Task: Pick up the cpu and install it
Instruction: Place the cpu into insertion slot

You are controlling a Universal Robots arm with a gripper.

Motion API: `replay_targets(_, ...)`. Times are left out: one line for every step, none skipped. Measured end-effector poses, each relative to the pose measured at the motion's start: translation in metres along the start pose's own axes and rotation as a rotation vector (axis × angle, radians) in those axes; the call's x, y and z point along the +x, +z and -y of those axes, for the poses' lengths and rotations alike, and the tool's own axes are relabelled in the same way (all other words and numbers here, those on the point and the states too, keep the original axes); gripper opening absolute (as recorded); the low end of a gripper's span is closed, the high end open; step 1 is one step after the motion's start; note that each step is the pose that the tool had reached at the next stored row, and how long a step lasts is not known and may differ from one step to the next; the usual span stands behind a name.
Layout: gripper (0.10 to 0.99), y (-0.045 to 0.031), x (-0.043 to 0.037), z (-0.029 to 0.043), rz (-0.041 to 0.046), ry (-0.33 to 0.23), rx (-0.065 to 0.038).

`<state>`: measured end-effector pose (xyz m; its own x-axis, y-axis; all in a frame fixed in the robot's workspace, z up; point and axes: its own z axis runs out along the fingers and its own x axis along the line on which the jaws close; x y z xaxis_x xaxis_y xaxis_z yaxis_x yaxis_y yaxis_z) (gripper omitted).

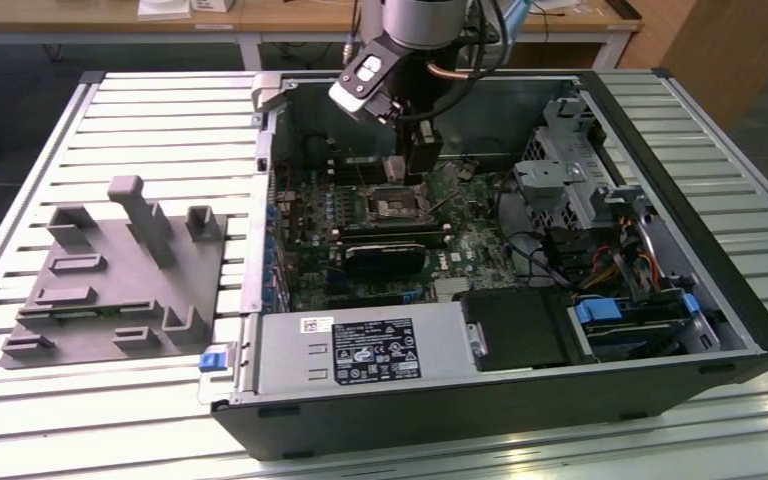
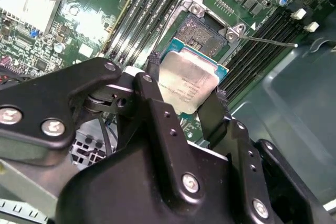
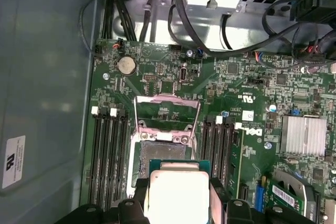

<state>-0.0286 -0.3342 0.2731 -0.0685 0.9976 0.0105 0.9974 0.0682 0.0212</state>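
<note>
The cpu (image 2: 189,82) is a flat square chip with a silver top and a thin green edge, and my gripper (image 2: 187,80) is shut on it, one black finger on each of two opposite sides. It hangs just above the open socket (image 2: 202,32) on the green motherboard, partly over it and apart from it. In the first wrist view the cpu (image 3: 178,190) sits between the fingers (image 3: 218,198), with the socket (image 3: 157,148) and its raised metal frame (image 3: 167,111) beyond. In the exterior view my gripper (image 1: 415,172) reaches down into the open computer case above the socket (image 1: 395,207).
Memory slots (image 3: 107,156) flank the socket on both sides. Inside the case are a dark expansion card (image 1: 384,255), a power supply (image 1: 357,350), a drive cage (image 1: 571,180) and loose cables (image 1: 624,260). A grey fixture block (image 1: 117,270) lies on the slatted table at the exterior view's left.
</note>
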Motion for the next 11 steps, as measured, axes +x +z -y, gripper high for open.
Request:
replay_targets(0.541,0.0009,0.0001,0.0,0.0,0.0,0.0)
replay_targets(0.541,0.0014,0.0001,0.0,-0.0001,0.0,0.0)
replay_targets(0.541,0.0015,0.0001,0.0,0.0002,0.0,0.0)
replay_targets(0.541,0.0018,0.0001,0.0,0.0,0.0,0.0)
replay_targets(0.541,0.002,0.0001,0.0,0.0,0.0,0.0)
replay_targets(0.541,0.002,0.0001,0.0,0.0,0.0,0.0)
replay_targets(0.541,0.002,0.0001,0.0,0.0,0.0,0.0)
replay_targets(0.541,0.002,0.0001,0.0,0.0,0.0,0.0)
replay_targets(0.541,0.002,0.0001,0.0,0.0,0.0,0.0)
replay_targets(0.541,0.002,0.0001,0.0,0.0,0.0,0.0)
replay_targets(0.541,0.002,0.0001,0.0,0.0001,0.0,0.0)
